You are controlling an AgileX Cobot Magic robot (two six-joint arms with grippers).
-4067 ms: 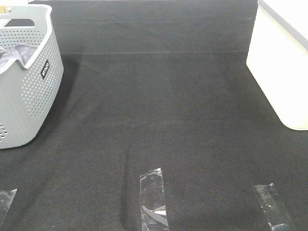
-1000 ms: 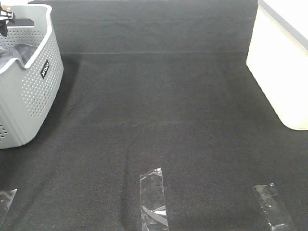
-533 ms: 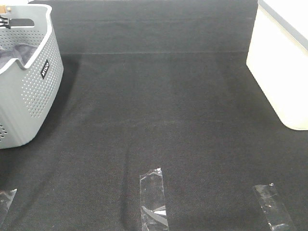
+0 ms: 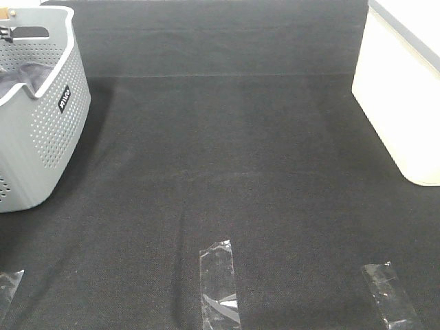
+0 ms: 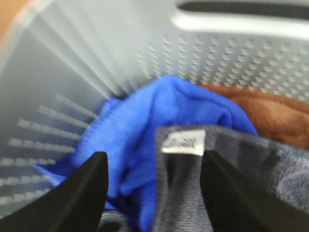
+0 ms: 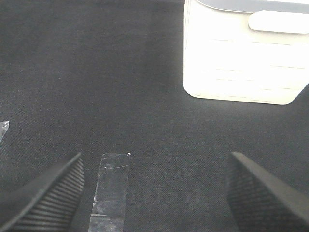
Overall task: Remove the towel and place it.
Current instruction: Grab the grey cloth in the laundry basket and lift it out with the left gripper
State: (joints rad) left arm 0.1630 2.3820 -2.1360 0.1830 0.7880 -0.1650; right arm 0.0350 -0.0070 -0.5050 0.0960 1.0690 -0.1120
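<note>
The grey perforated basket (image 4: 48, 117) stands at the table's far left. The grey-lavender towel (image 4: 19, 77) lies crumpled inside it. In the left wrist view the towel (image 5: 241, 183) shows a white label and lies over a royal-blue cloth (image 5: 145, 121), next to a brown cloth (image 5: 275, 113). My left gripper (image 5: 152, 162) is open and hovers inside the basket, its jaws either side of the towel's labelled edge and the blue cloth. My right gripper (image 6: 155, 159) is open and empty above the black table (image 6: 120, 87).
A white bin (image 4: 405, 89) stands at the far right and also shows in the right wrist view (image 6: 241, 53). Clear tape strips (image 4: 218, 282) lie near the table's front edge. The basket wall (image 5: 87, 53) closely surrounds the left gripper.
The left gripper came into view at the basket's far left corner, then sank toward the basket and is almost out of the exterior view now. The basket and bin have not moved.
</note>
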